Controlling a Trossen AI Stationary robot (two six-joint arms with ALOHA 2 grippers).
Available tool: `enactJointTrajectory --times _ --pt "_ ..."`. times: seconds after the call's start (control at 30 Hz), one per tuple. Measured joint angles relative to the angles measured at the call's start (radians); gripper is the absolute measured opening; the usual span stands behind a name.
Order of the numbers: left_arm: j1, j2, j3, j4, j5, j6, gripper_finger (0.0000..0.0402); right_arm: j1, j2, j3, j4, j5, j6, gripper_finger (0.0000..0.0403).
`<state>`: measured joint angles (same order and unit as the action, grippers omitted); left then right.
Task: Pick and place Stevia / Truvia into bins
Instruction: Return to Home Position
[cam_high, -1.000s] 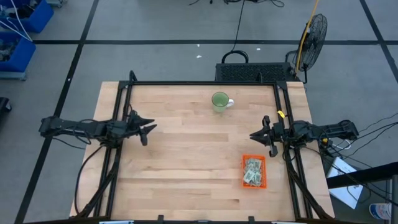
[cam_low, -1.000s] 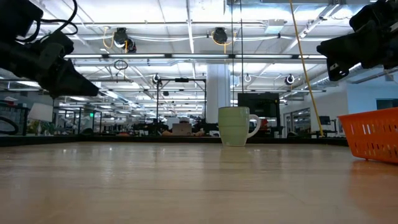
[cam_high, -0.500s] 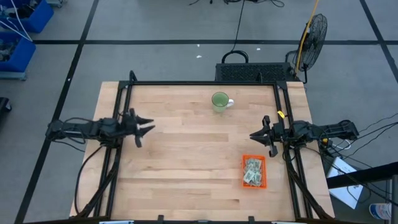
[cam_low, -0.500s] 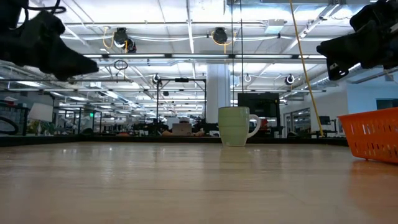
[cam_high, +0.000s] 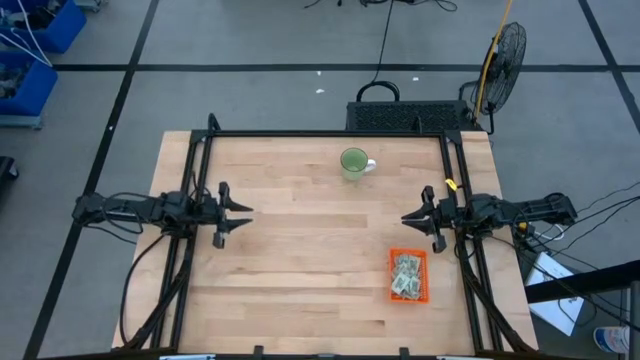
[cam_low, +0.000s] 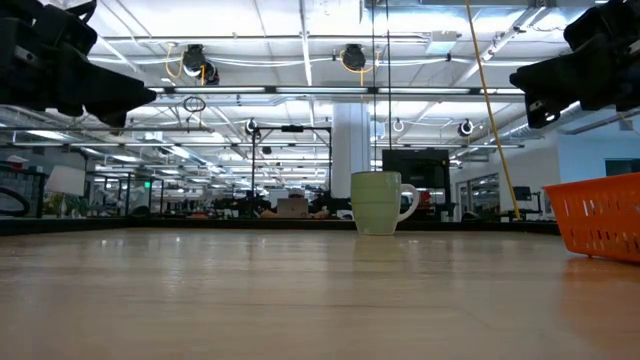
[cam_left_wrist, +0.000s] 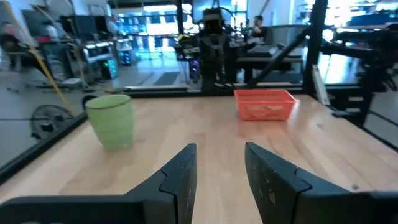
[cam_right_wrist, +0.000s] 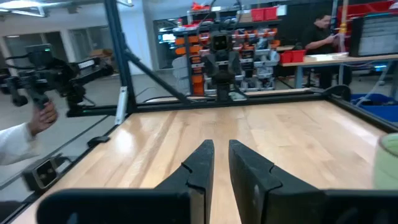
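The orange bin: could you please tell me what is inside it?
From above, the orange bin holds a heap of pale green and white Stevia packets. Whatever lies beneath the top ones is covered; the low view shows only its wall.

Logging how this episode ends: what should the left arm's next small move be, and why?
Probably draw the left gripper, open and empty, slightly back toward its table edge and rest. The sachets lie in the orange bin, none shows loose on the table, and the right gripper waits at its side.
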<state>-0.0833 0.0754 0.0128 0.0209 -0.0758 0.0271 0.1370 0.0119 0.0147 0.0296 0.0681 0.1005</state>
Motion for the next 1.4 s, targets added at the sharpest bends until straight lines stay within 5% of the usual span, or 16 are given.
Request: enactJointTrajectory --times 0.57,1.07,1.4 --pt "0.000 0.140 0.000 -0.009 0.024 -0.010 0.0143 0.000 0.093 0.000 -0.015 -0.066 0.015 0.0043" --pt "0.000 0.103 0.120 -0.186 -0.041 -0.048 0.0143 0.000 0.076 0.002 0.042 -0.066 0.025 0.0043" --pt "0.000 0.021 0.092 -0.106 -0.007 -0.003 0.0143 0.000 0.053 0.002 0.024 -0.070 -0.021 0.0043"
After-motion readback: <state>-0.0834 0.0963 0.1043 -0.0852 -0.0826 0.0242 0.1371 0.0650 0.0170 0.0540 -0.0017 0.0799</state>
